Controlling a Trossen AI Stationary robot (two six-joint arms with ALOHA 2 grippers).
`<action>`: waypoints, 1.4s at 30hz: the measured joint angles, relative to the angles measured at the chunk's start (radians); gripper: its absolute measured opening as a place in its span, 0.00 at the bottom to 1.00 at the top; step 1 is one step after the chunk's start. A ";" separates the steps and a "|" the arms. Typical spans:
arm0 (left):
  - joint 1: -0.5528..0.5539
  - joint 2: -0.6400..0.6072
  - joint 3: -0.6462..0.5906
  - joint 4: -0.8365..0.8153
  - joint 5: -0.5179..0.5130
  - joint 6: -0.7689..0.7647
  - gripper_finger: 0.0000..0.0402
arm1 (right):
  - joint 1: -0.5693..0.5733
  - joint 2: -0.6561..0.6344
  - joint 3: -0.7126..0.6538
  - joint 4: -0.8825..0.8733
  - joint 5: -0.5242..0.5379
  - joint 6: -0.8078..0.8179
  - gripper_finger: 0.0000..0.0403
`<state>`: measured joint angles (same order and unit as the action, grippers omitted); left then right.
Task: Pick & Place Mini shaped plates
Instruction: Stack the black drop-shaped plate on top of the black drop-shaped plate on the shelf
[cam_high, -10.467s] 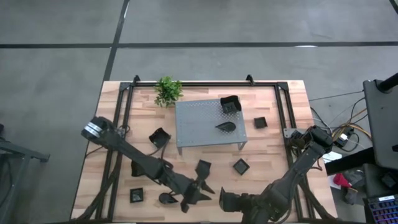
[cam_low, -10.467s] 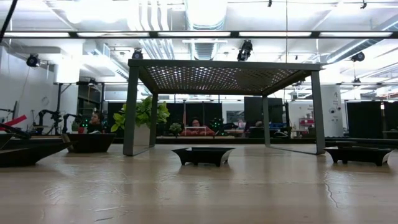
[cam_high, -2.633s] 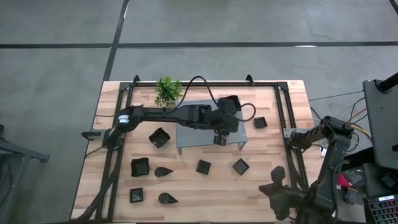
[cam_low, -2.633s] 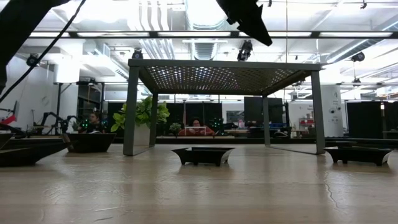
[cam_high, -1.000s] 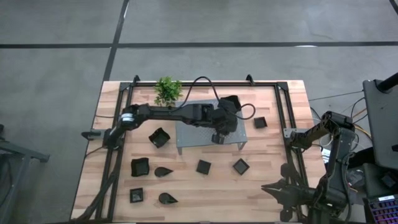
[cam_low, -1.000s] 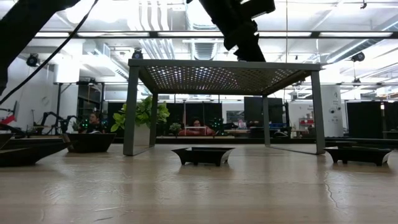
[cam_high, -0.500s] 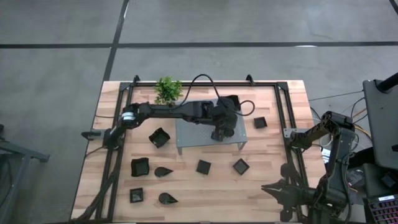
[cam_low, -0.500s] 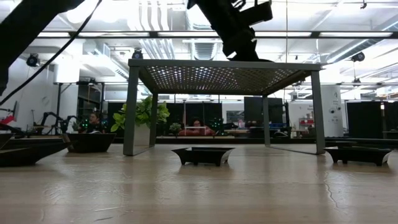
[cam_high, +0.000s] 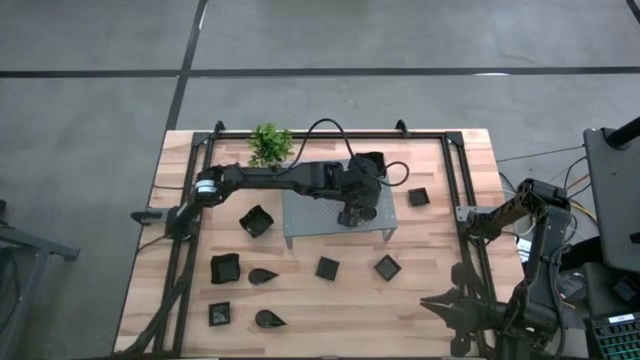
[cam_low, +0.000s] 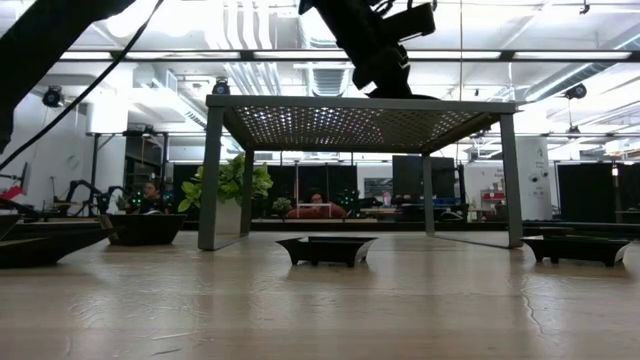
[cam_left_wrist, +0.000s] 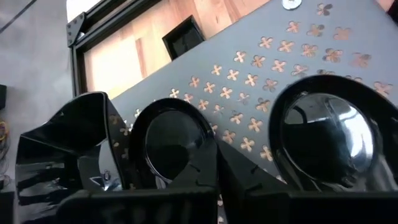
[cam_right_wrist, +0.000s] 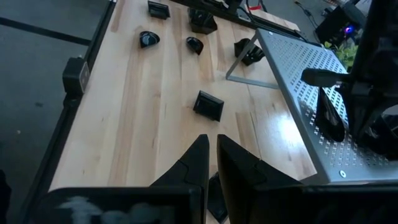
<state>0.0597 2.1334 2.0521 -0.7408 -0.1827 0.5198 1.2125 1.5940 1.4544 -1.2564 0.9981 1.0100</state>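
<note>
The mini shaped plates are glossy black dishes. Two rounded ones (cam_left_wrist: 174, 140) (cam_left_wrist: 326, 134) and a square one (cam_left_wrist: 68, 149) rest on the grey perforated stand (cam_high: 310, 200). Several more lie on the wooden table, such as a square one (cam_high: 327, 268) and a teardrop one (cam_high: 262, 275). My left gripper (cam_left_wrist: 219, 163) reaches over the stand's right part (cam_high: 355, 212), slanting down, shut, its tips at the right rim of the left rounded plate. Whether they touch that rim I cannot tell. My right gripper (cam_right_wrist: 211, 155) waits shut over the table's near right corner (cam_high: 440, 305).
A small green plant (cam_high: 270, 145) stands at the far edge, left of the stand. Black frame rails (cam_high: 190, 220) run along the table's left and right sides. Two square plates lie between the stand and the near edge (cam_high: 330, 320). People sit in the room beyond (cam_low: 315, 205).
My left gripper has moved over the stand's right part and shut. One more rounded plate is at the stand now; the other plates have kept their places.
</note>
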 joint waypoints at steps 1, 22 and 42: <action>0.000 0.000 0.000 -0.002 0.002 -0.002 0.00 | 0.000 0.000 0.000 0.001 0.000 0.000 0.07; -0.059 -0.008 0.022 -0.057 -0.137 0.014 0.00 | 0.000 0.000 0.000 0.007 -0.001 0.001 0.07; -0.118 -0.015 0.219 -0.322 0.068 -0.282 0.00 | 0.000 0.000 0.000 0.014 -0.002 0.004 0.07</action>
<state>-0.0584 2.1181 2.2713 -1.0632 -0.1150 0.2382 1.2125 1.5940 1.4544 -1.2423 0.9962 1.0138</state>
